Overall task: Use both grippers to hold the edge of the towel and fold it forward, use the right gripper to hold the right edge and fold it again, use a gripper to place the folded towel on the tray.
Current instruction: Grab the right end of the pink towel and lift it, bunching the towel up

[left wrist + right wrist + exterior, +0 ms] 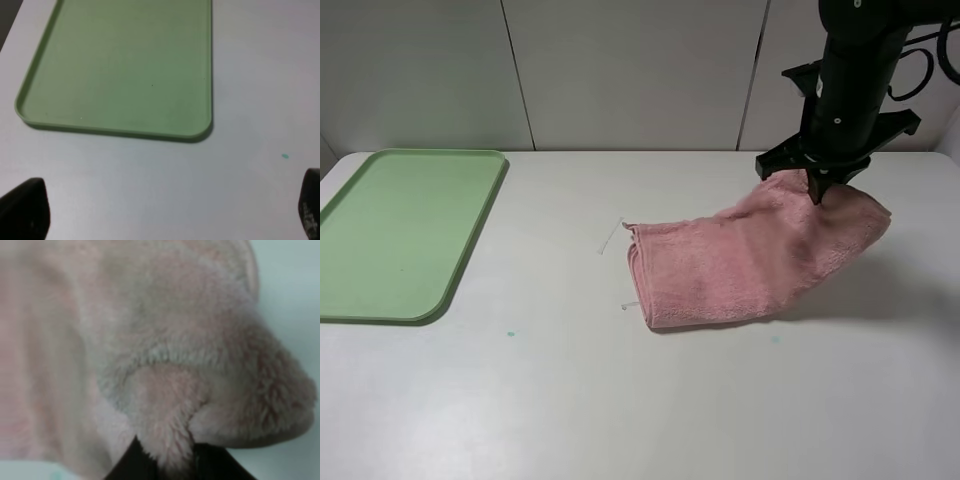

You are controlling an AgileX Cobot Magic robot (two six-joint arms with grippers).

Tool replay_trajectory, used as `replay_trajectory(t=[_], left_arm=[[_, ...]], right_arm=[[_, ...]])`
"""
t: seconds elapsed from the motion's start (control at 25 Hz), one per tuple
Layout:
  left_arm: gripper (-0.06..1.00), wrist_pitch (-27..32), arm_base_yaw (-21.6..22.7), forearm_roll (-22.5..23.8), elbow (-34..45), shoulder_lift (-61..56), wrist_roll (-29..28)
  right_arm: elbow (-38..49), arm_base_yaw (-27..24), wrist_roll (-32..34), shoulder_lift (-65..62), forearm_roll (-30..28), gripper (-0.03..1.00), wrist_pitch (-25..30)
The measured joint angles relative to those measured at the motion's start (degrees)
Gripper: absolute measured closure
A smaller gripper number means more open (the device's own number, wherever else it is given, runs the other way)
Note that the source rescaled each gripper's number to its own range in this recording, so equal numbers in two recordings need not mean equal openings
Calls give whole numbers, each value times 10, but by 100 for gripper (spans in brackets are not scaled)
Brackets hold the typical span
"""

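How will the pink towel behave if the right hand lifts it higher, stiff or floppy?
Probably floppy: the towel sags from the right hand down to the table, so its free end would likely hang or drag. Probably light, since a small pinch raises one side. The fluffy pile seems unlikely to slip.

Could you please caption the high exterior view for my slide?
Right claw pinches the raised right end of the pink towel; green tray lies far left.
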Motion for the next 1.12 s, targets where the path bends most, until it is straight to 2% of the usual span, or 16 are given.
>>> replay_trajectory(t=[0.72,0.92,1.12], left_arm=[[-5,1,0,0,0,0,0],[-5,1,0,0,0,0,0],[-5,1,0,0,0,0,0]], right_arm=[[-1,155,71,30,35,86,-39],[-1,178,95,39,37,86,-62],[-1,182,116,43,39,86,-72]])
